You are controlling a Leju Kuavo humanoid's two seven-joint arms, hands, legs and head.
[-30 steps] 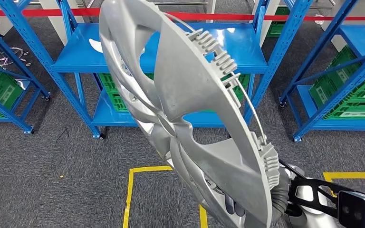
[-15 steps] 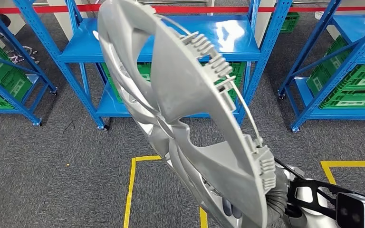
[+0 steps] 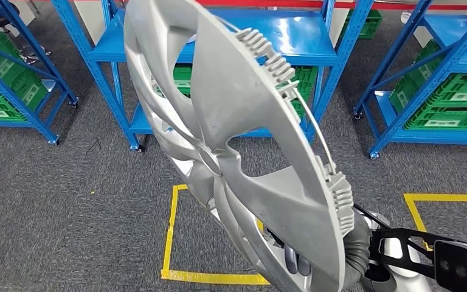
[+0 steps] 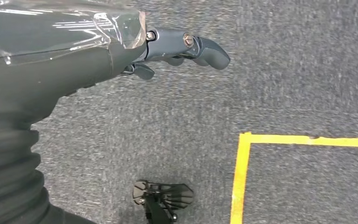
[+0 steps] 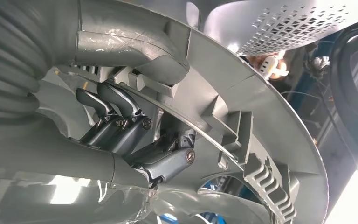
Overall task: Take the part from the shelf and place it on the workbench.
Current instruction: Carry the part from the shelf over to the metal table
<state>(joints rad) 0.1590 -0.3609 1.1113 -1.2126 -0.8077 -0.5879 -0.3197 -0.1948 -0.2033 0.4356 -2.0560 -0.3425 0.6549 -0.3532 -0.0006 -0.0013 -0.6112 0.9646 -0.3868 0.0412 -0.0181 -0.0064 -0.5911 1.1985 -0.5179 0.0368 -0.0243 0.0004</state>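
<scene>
- My right hand (image 5: 135, 135) grips the silver part (image 3: 243, 140) at its lower rim, holding it tilted above the hand.
- My left hand (image 4: 168, 51) hangs empty, fingers loosely apart.

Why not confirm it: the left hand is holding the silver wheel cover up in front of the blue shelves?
Not the left. The right hand grips the wheel cover, as the right wrist view shows. The left hand hangs over the carpet, holding nothing. The blue shelves are behind.

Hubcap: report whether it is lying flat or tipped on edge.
Tipped on edge. The hubcap stands steeply slanted above the carpet, its spoked front toward the camera, gripped at its lower rim by the right hand.
</scene>
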